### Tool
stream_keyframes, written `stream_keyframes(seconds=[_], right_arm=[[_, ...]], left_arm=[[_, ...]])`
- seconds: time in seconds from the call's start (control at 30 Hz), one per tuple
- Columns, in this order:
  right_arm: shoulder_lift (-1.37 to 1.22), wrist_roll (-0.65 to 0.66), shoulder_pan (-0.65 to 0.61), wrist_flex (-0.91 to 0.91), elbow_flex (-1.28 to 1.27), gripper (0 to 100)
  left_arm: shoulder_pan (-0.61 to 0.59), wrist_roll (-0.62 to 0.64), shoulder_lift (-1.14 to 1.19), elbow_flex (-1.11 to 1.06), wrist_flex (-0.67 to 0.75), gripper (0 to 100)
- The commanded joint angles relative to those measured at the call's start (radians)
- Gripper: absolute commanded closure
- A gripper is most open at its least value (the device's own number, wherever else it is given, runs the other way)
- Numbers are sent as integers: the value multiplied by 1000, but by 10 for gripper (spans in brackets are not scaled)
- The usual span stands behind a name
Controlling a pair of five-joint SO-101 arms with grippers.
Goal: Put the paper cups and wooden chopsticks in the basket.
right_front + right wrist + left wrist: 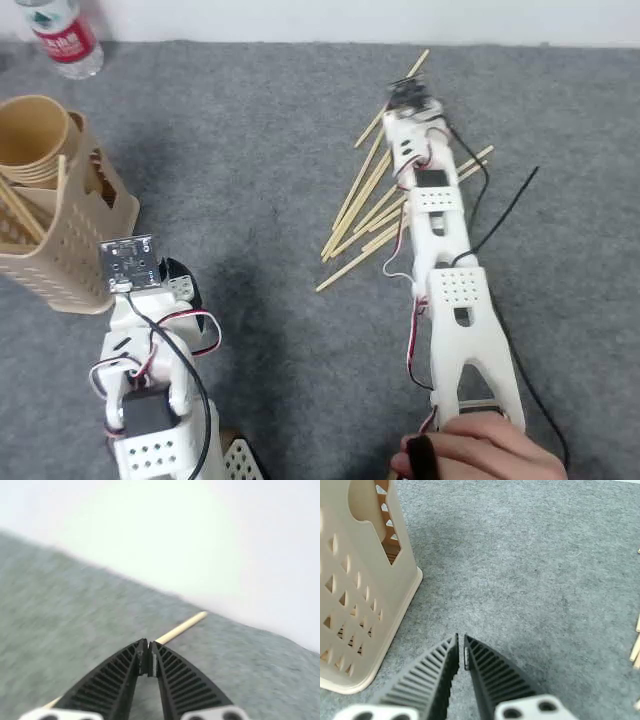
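Note:
The beige perforated basket [75,255] stands at the table's left and holds stacked paper cups [35,135] and a few chopsticks [20,210]. My left gripper [460,642] is shut and empty, low over the grey mat just right of the basket [355,605]. A loose pile of wooden chopsticks [365,215] lies at centre right. My right gripper [148,647] is at the pile's far end, shut and empty over a single wooden chopstick [182,626]. In the high view that gripper [410,95] sits across the chopstick [420,60], which points toward the back wall.
A plastic bottle with a red label [62,35] lies at the back left corner. A person's hand [480,450] rests at the base of the right arm. A black cable [500,225] trails beside that arm. Grey mat lies open between basket and pile.

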State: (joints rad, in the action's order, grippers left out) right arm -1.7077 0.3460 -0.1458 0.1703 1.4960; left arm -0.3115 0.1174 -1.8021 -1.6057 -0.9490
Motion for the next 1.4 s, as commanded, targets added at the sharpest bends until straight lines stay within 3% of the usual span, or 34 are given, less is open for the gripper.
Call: stream_keyframes(seconds=[0.0, 0.13, 0.27, 0.43, 0.57, 0.9, 1.13, 1.23, 1.37], right_arm=[[25, -60, -2, 183, 163, 991], [99, -285, -7, 503, 183, 991], [239, -400, -5, 865, 183, 991], [395, -373, -4, 1253, 175, 991], [446, -328, -10, 1460, 178, 991], [657, -325, 90, 1621, 187, 991], [951, -324, 257, 1633, 170, 991], [1075, -245, 298, 1636, 18, 991], [1365, -167, 294, 1629, -456, 990]], left_arm=[[6, -8, -14, 5, -3, 987], [6, -8, -14, 5, -2, 987], [6, -8, -14, 5, -2, 987], [6, -8, -14, 5, -2, 987], [6, -8, -14, 5, -2, 987], [8, -5, -14, 5, 0, 985], [34, 97, -17, -19, 77, 824], [150, -3, -11, 64, 72, 820], [259, 23, -11, 97, 77, 820]])
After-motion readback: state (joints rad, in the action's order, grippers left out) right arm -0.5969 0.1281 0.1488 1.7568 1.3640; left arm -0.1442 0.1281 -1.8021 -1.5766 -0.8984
